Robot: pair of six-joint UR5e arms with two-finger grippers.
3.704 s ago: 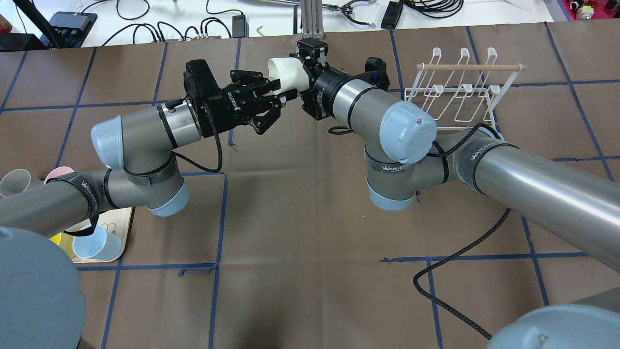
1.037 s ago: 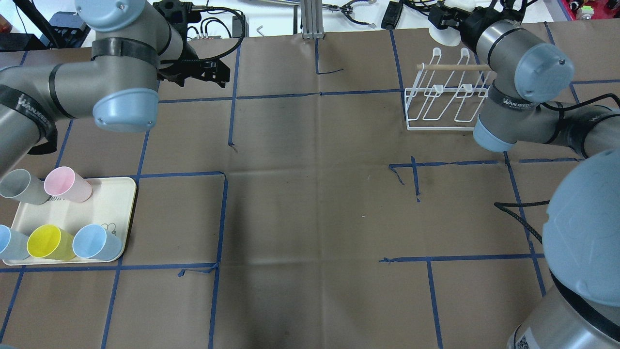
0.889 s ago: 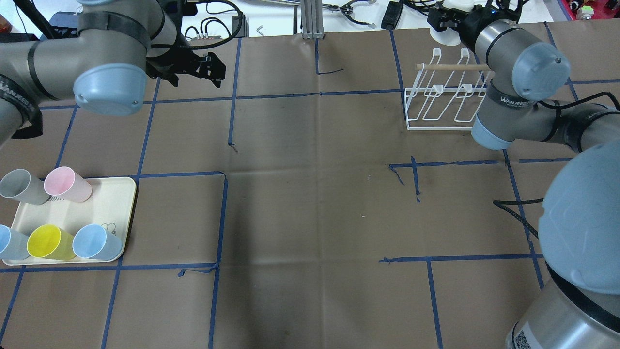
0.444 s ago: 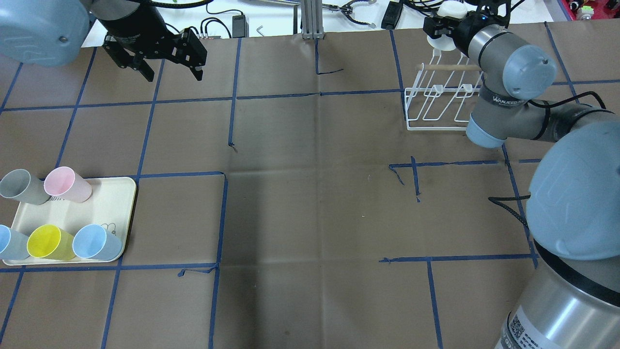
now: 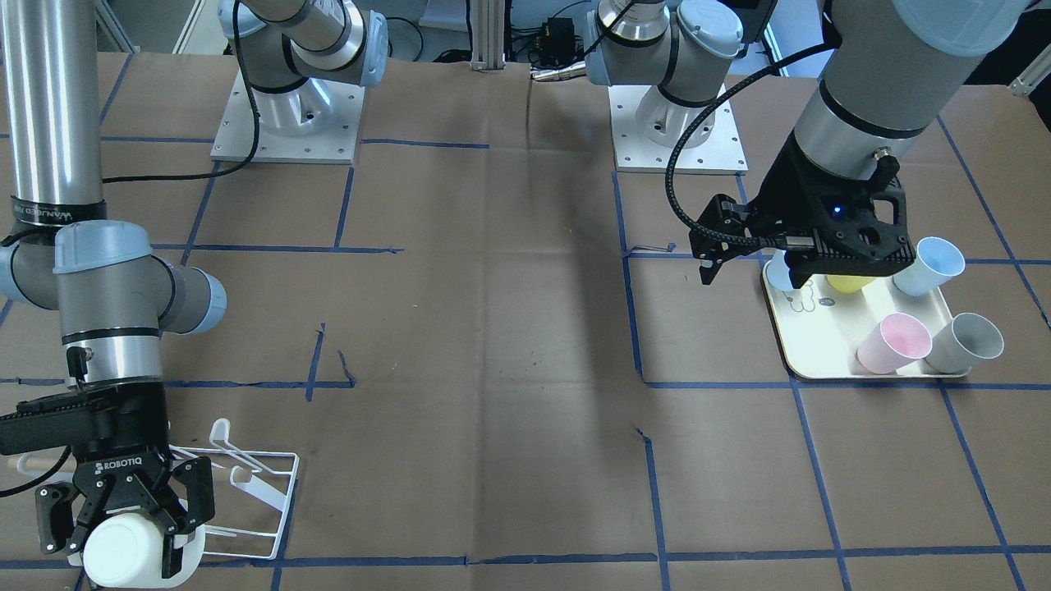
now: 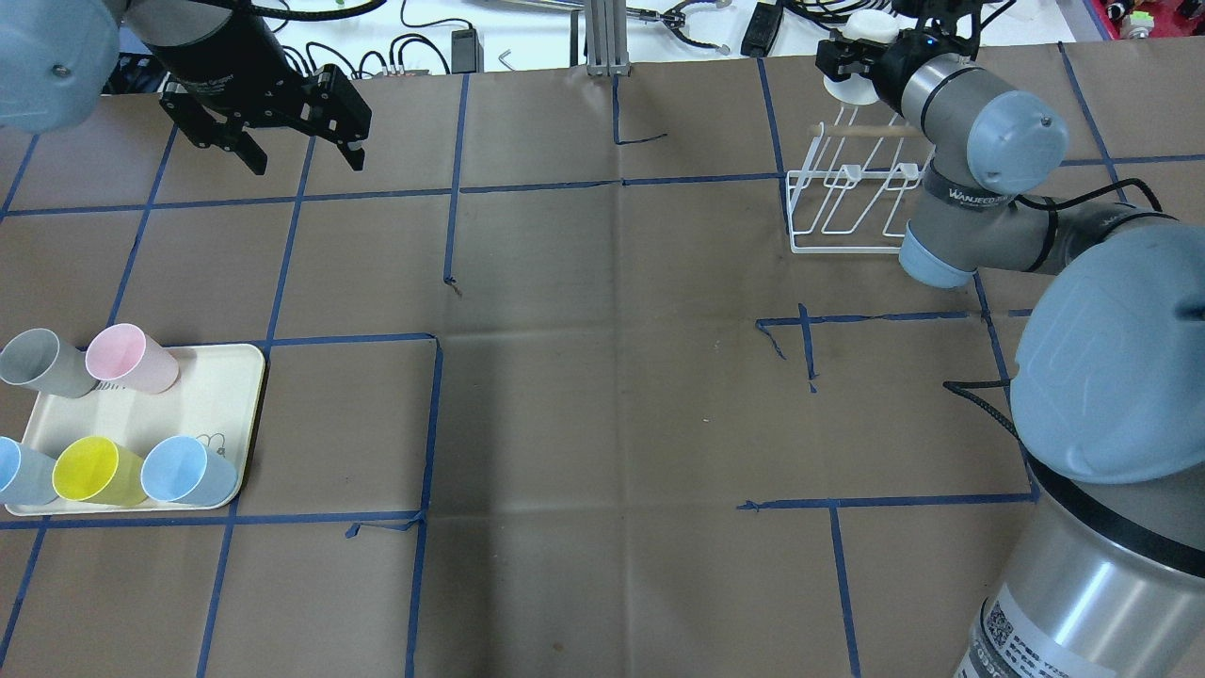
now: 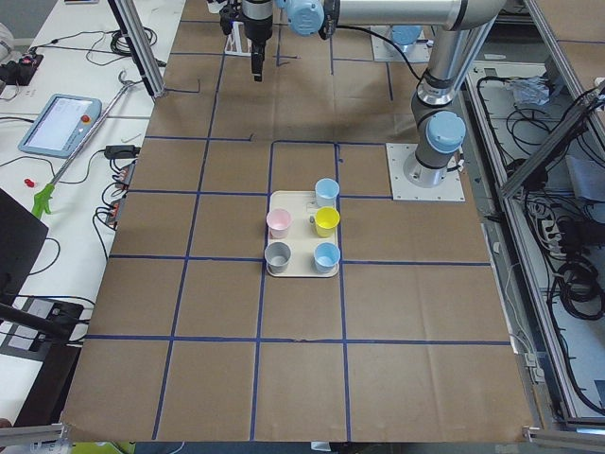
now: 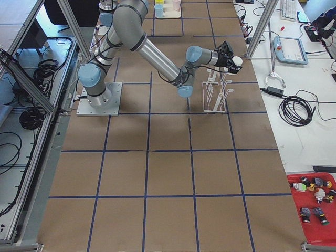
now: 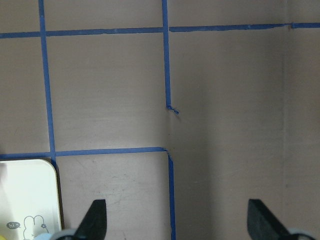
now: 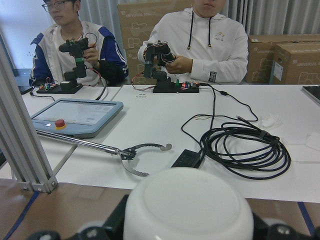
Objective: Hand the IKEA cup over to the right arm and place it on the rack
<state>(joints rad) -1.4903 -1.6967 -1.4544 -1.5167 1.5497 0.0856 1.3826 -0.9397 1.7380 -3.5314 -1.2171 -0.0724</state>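
The white IKEA cup (image 5: 121, 556) hangs on its side, with my right gripper (image 5: 115, 538) shut on it, just past the far end of the white wire rack (image 5: 263, 492). In the overhead view the cup (image 6: 859, 83) sits at the rack's (image 6: 847, 202) back edge, by the wooden dowel. The right wrist view shows the cup's base (image 10: 187, 207) between the black fingers. My left gripper (image 6: 306, 160) hovers open and empty over the table's far left. The left wrist view shows its two fingers (image 9: 95, 220) spread wide above bare paper.
A cream tray (image 6: 216, 395) at the near left carries grey (image 6: 38, 363), pink (image 6: 132, 358), yellow (image 6: 94, 471) and blue (image 6: 188, 471) cups. Behind the rack lie cables on a white bench (image 6: 527, 38), where two people sit (image 10: 200, 35).
The cup has passed from the left gripper to the right, which carried it to the rack's far end. My left gripper has opened and swung away to the far left.
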